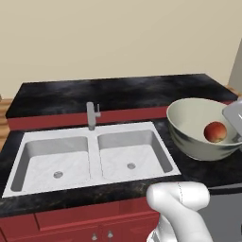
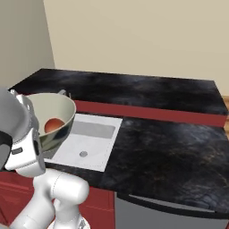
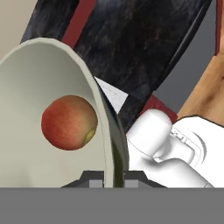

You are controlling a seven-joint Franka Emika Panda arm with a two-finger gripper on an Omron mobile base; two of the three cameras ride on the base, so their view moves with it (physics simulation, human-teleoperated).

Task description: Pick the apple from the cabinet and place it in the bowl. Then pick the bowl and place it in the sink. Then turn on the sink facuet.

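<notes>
The bowl (image 1: 194, 130) is held tilted above the counter (image 1: 118, 94), right of the sink (image 1: 90, 158); the gripper (image 3: 114, 177) appears clamped on its rim. The apple (image 1: 215, 132) is seated inside.

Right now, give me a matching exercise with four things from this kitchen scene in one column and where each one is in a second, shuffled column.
Things:
1. small red-orange apple
2. wide pale grey-cream bowl
3. short grey metal faucet
4. round drain

Places:
A. behind the pale double-basin sink
B. clamped at its rim by the gripper
C. inside the bowl
D. in a basin floor

Pairs: 1-C, 2-B, 3-A, 4-D
</notes>
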